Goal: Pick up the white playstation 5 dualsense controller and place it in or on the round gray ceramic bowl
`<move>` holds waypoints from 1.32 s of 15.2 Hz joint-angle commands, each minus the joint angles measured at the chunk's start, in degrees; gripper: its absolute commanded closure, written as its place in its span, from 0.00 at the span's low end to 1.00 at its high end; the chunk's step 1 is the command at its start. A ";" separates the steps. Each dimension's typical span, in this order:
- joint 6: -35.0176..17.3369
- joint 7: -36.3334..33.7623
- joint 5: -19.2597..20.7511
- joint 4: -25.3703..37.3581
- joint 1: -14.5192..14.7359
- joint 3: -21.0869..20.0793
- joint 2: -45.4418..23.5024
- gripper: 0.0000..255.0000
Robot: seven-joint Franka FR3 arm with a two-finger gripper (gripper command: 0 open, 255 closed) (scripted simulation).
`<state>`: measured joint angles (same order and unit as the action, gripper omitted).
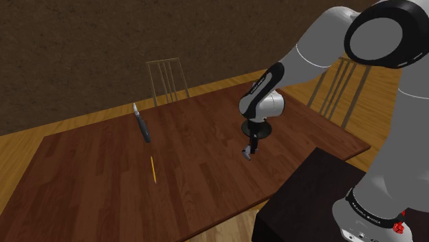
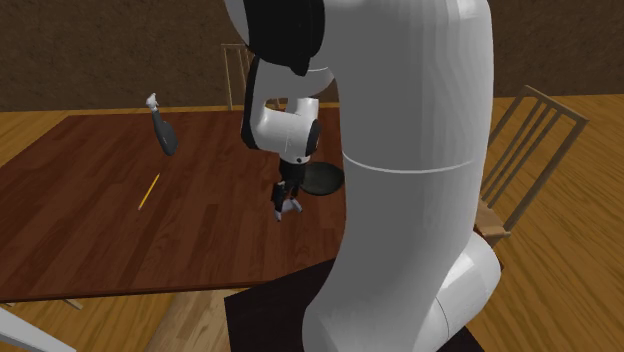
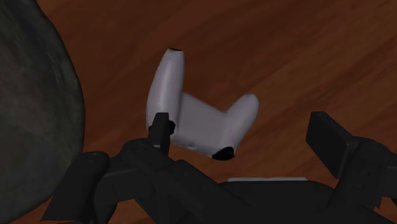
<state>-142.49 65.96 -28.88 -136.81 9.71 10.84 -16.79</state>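
The white controller is between the fingers of my gripper, its two handles pointing away from the hand. One black finger touches its side, while the other finger stands well apart from it, so the gripper is open. The dark grey round bowl is right beside the touching finger. In the second exterior view the gripper hangs low over the table with the bowl just behind it. In the shoulder view the controller shows as a white bit at the gripper tip.
Everything stands on a brown wooden table. A dark tool with a pale tip and a yellow pencil lie toward the shoulder view's left. Wooden chairs stand at the far side. My dark stand borders the near edge.
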 commanded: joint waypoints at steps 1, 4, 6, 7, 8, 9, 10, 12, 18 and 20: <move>-1.25 0.86 -1.20 0.00 -0.09 -0.62 -1.34 0.00; -2.88 1.88 -2.70 0.09 -0.35 -1.59 -3.14 0.00; -2.93 1.77 -2.54 0.08 -0.66 -1.87 -3.12 0.00; -2.94 1.75 -2.51 0.07 -0.71 -1.92 -3.11 0.00; -2.95 1.72 -2.47 0.07 -0.79 -2.00 -3.11 0.00; -2.96 1.70 -2.44 0.07 -0.85 -2.06 -3.10 0.00; -2.97 1.68 -2.40 0.06 -0.92 -2.12 -3.10 0.00; -2.50 0.91 -1.93 0.25 -0.62 -2.01 -2.70 1.00; -1.58 1.75 -1.73 2.57 -1.51 -1.67 -4.46 1.00; -2.09 1.78 -2.33 2.98 -1.43 -2.14 -5.35 1.00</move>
<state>-149.95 67.50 -30.84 -133.66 8.11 9.39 -21.07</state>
